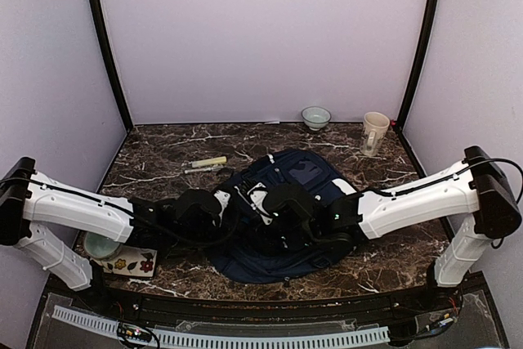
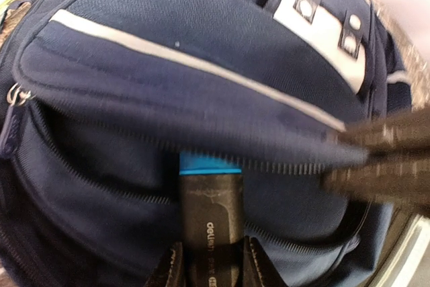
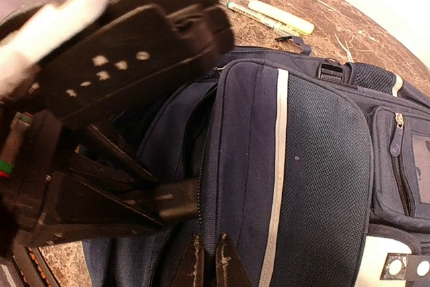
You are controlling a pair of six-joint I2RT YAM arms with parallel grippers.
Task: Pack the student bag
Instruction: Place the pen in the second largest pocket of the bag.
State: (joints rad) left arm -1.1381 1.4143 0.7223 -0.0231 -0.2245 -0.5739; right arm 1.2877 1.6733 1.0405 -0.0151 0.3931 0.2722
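The student bag point(image 1: 304, 174), navy with white stripes, lies flat in the middle of the table. My left gripper point(image 2: 209, 255) is shut on a black marker point(image 2: 209, 199) with a blue band. The marker's blue end sits at the open zip mouth of a front pocket, under the pocket's flap point(image 2: 201, 92). My right gripper point(image 3: 210, 250) is shut on the fabric edge of that flap, pinching it beside the zip. The marker point(image 3: 176, 198) and the left gripper's fingers point(image 3: 101, 166) show just to the left of it. In the top view both grippers meet over the bag's near side.
A yellow highlighter and a pen point(image 1: 206, 163) lie on the table left of the bag. At the back stand a small bowl point(image 1: 315, 117) and a mug point(image 1: 375, 131). A green cup point(image 1: 102, 244) on a floral cloth point(image 1: 135, 265) sits under the left arm.
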